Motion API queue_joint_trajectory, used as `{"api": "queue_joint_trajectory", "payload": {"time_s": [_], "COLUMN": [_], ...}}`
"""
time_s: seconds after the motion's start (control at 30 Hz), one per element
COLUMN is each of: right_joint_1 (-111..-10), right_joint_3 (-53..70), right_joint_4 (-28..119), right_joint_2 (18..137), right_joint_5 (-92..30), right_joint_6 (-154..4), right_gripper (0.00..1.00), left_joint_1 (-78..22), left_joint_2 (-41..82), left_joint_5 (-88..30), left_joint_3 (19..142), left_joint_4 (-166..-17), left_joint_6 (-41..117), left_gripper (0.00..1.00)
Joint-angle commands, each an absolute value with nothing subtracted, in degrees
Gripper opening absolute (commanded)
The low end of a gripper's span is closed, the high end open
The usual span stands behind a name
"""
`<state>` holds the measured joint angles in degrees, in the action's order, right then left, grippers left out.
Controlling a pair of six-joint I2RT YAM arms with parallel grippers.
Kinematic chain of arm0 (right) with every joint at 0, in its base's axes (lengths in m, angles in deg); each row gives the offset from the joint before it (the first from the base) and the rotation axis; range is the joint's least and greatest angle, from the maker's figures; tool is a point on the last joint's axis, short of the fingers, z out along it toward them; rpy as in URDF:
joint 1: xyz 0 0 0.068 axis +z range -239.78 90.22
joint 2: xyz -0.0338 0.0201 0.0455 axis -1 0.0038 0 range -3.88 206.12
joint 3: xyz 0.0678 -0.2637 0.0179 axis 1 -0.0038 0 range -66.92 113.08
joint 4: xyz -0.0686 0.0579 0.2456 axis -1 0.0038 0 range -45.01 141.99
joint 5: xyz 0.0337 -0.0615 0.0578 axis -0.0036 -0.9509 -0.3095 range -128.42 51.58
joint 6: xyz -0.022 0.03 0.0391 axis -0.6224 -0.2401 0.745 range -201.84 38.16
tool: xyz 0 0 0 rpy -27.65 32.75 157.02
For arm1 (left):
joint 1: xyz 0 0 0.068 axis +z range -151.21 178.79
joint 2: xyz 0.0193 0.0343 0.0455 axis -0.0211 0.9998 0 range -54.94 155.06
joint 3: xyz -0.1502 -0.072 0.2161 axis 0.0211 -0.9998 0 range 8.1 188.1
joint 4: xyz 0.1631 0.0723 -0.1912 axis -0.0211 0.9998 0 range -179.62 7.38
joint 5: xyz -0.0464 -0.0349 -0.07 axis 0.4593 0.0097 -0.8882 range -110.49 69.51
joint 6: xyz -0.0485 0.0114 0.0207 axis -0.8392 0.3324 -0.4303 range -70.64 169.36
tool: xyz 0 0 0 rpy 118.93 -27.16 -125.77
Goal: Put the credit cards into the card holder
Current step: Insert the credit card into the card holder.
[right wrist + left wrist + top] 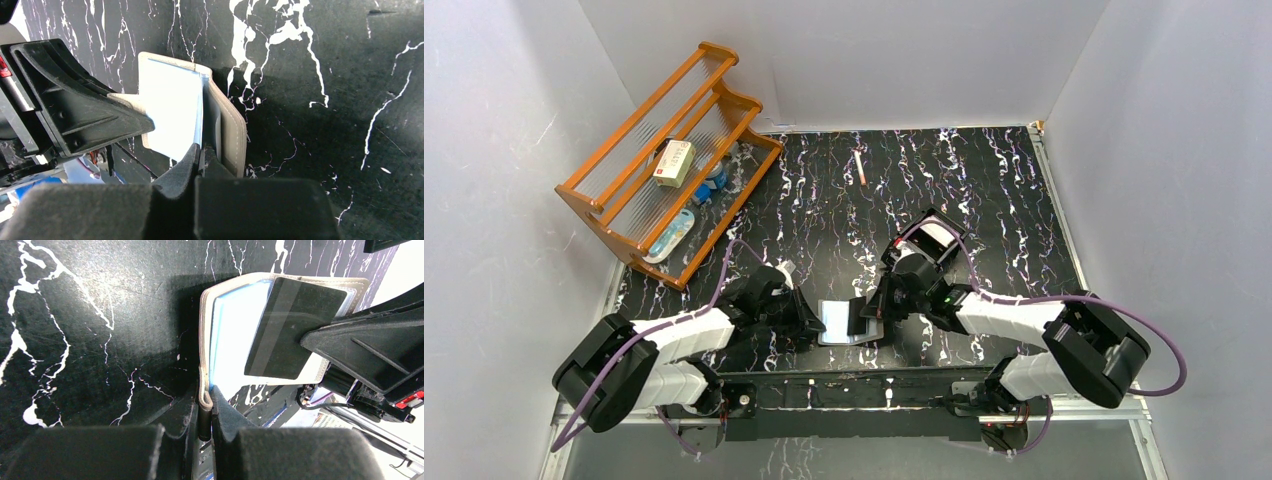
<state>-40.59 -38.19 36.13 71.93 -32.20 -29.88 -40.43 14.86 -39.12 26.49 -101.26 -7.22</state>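
From above, the open card holder [839, 323] lies at the near edge of the table [1004, 180], between the left gripper [812, 322] and the right gripper [871, 312]. White credit cards [932, 238] lie in the black tray [936, 213], farther back on the right. The left wrist view shows the left jaws closed on the holder's edge and a dark card [295, 330] slanting over its pale-blue inside. In the right wrist view the right jaws pinch this card. I judge it is not yet in a pocket, and the tray's cards are left to do.

The card holder [232, 345] lies open, pale-blue inside showing, a grey card [285, 325] angled against it.
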Motion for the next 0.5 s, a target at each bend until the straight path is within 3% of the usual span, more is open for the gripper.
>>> {"api": "queue_joint_trajectory", "payload": {"time_s": [0.0,0.47], "right_joint_1": [-41.02,-41.05], "right_joint_3": [-40.17,-43.1], "right_joint_4": [29.06,26.5], "right_joint_2": [71.15,72.01], "right_joint_5": [-32.58,-31.05], "right_joint_6": [-27.54,-26.2], "right_gripper": [0.0,0.0], "left_joint_1": [-40.87,-40.85], "left_joint_2": [14.05,13.42], "left_joint_5": [-39.12,-38.18], "left_joint_3": [25.24,24.77], "left_joint_4": [-97.96,-97.71], "left_joint_6": [-5.94,-6.1], "left_gripper": [0.0,0.0]}}
